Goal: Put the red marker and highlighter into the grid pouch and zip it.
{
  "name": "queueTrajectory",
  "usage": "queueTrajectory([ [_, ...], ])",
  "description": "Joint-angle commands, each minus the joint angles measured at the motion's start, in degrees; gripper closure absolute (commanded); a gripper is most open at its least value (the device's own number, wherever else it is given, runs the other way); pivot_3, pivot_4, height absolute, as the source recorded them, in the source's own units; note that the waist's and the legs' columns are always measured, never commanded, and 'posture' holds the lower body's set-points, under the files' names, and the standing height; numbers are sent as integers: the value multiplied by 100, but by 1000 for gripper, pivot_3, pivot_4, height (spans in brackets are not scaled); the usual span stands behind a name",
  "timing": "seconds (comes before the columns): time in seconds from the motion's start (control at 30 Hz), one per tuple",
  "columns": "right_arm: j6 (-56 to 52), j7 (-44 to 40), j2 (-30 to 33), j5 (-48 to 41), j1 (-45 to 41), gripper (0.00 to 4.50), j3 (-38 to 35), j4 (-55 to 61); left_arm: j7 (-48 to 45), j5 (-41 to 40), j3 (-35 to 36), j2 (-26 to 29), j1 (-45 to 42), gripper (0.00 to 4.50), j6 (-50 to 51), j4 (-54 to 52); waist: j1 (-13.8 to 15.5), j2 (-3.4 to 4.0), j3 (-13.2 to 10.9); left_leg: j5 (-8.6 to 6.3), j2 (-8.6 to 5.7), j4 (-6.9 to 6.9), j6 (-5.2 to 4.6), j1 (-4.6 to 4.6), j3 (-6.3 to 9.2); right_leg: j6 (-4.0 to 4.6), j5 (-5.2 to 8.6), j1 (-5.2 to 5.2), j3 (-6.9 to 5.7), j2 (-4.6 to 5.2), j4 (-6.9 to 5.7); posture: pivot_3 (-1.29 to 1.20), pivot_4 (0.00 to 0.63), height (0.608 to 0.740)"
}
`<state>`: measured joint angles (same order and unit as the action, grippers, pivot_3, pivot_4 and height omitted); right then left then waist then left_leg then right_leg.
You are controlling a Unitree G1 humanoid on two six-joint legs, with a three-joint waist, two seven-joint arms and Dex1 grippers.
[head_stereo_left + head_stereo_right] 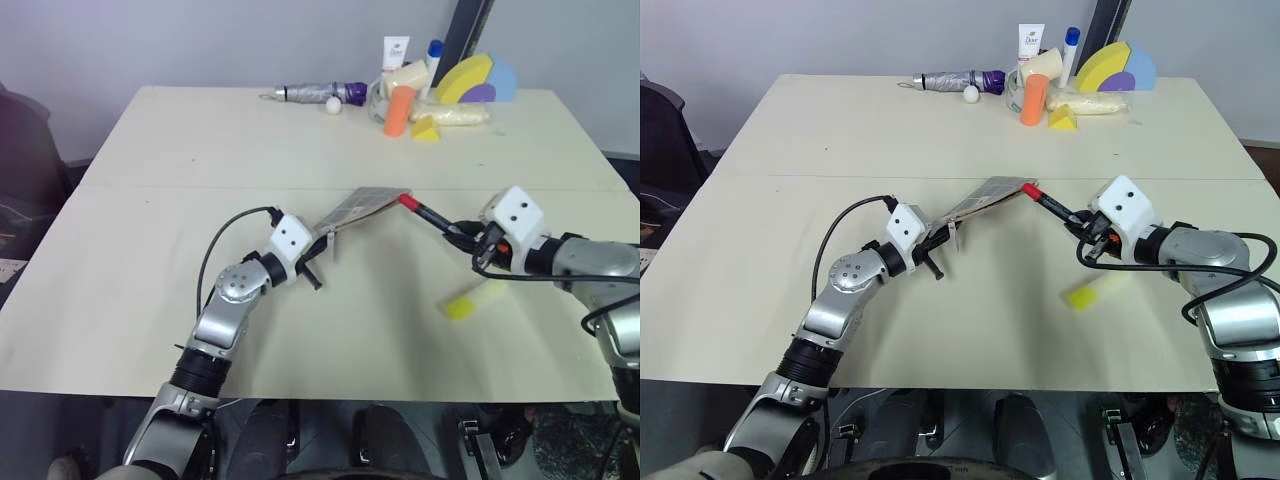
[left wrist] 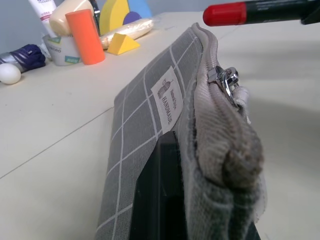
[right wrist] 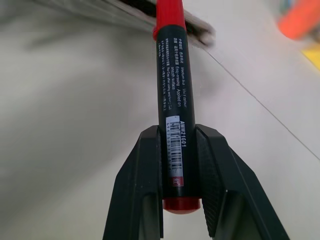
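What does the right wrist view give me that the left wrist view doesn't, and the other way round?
Right wrist view alone: the right gripper shut on the red marker, its two fingers clamping the black barrel just above the red end.

Left wrist view alone: the grid pouch close up, held at its near end by the left gripper, with the white label and the metal zip slider; the white egg-shaped thing behind.

Both: the marker's red cap at the pouch's top edge, the orange bottle, the table.

Right pincer holds red marker at grid pouch mouth.
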<state>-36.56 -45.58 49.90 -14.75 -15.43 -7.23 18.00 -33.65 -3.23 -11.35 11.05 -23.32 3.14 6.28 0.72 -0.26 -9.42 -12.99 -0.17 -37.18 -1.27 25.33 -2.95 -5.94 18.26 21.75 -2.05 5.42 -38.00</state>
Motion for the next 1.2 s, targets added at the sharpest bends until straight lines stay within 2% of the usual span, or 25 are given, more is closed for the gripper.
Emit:
queueTrajectory([
  [0.03, -6, 20, 91, 30, -122, 4095, 4, 101, -14, -80, 55, -19, -112, 4500, -43, -80, 5, 0, 0, 0, 0, 0, 0, 0, 0, 0, 0, 0, 0, 1, 0, 0, 150, 740],
  [0.47, 173, -94, 175, 305, -417, 4095, 388, -287, -39, -43, -29, -7, 3, 4500, -72, -234, 1, 0, 0, 0, -1, 1, 0, 1, 1, 0, 0, 1, 0, 3, 2, 0, 150, 740],
  [0.8, 878, -693, 793, 893, -426, 4095, 944, -7, -432, 151, -282, 298, 14, 4500, -391, -203, -1, 1, 0, 0, -1, 1, 0, 1, 0, 1, 0, 2, 0, 3, 2, 0, 150, 740],
  [0.93, 1445, -1093, 1108, 1244, -436, 4095, 1337, 196, -960, 215, -499, 640, 10, 4500, -697, -192, -5, 1, 0, 0, -1, 1, 1, 1, 0, 1, 1, 2, 0, 4, 4, 0, 150, 740],
  [1.2, 1669, -1287, 680, 1578, -877, 4095, 1939, 442, -1403, 90, -550, 835, -50, 4500, -860, -184, -9, 1, 0, 0, 0, 2, 2, 1, 3, 3, 1, 3, 1, 6, 5, 0, 150, 740],
])
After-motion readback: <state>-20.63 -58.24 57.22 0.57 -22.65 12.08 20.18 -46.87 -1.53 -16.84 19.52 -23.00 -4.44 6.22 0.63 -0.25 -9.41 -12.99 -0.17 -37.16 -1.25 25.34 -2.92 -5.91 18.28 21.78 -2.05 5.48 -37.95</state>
